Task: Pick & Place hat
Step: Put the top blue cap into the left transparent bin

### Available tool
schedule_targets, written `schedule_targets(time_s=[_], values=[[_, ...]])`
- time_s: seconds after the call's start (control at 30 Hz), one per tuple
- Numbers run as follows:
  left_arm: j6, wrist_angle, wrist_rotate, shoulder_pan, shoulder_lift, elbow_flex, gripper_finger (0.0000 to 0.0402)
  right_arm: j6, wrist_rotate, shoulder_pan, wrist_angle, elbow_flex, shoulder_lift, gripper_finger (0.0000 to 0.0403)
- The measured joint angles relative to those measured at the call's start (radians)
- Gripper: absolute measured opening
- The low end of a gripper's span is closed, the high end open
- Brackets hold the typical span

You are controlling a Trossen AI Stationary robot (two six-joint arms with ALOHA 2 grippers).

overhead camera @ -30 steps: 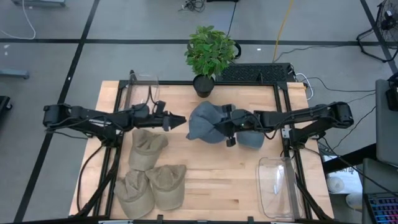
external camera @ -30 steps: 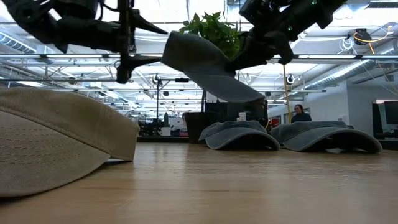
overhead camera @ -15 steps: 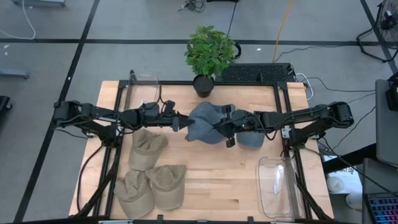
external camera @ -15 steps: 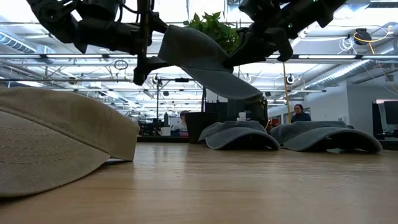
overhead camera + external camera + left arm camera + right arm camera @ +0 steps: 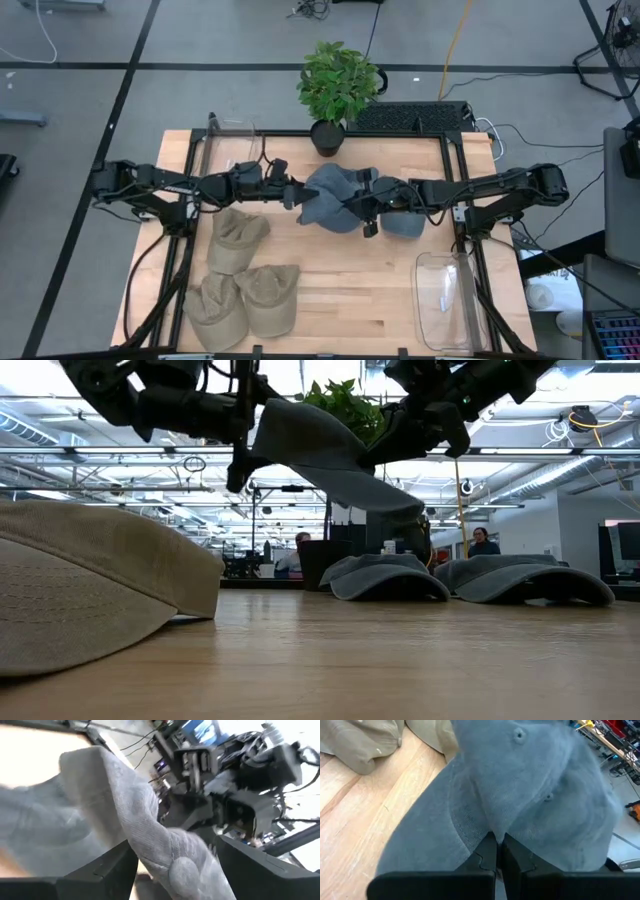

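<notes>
A grey-blue hat hangs in the air over the middle of the table, also seen in the low view. My right gripper comes from the table's right and is shut on it. My left gripper comes level from the table's left and is open. In its wrist view the fingers stand on either side of the hat's left edge. More grey hats rest brim-down on the table beneath and to the right. My right gripper pinches a raised fold of the hat's crown between its two shut fingers. It comes from the table's right, slanting slightly down. The hat is lifted clear of the table and tilted, with its left end higher. Whether my left gripper touches the cloth between its fingers, I cannot tell.
Three tan hats lie at the near left, one looming large in the low view. A potted plant stands at the far edge. Clear bins sit at the far left and near right.
My left gripper has gone toward the table's right, level, up to the hanging hat, so its open fingers now straddle the hat's left edge. The right gripper and the hat have kept still.
</notes>
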Motion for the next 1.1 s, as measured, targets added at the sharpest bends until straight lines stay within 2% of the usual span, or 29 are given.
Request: schedule_targets(time_s=[0.43, 1.1], values=[[-0.016, 0.002, 0.092, 0.01, -0.019, -0.003, 0.0271, 0.018, 0.004, 0.0, -0.003, 0.0, 0.0, 0.0], [0.02, -0.002, 0.09, 0.001, -0.02, -0.003, 0.0271, 0.02, 0.004, 0.0, -0.002, 0.0, 0.0, 0.0]])
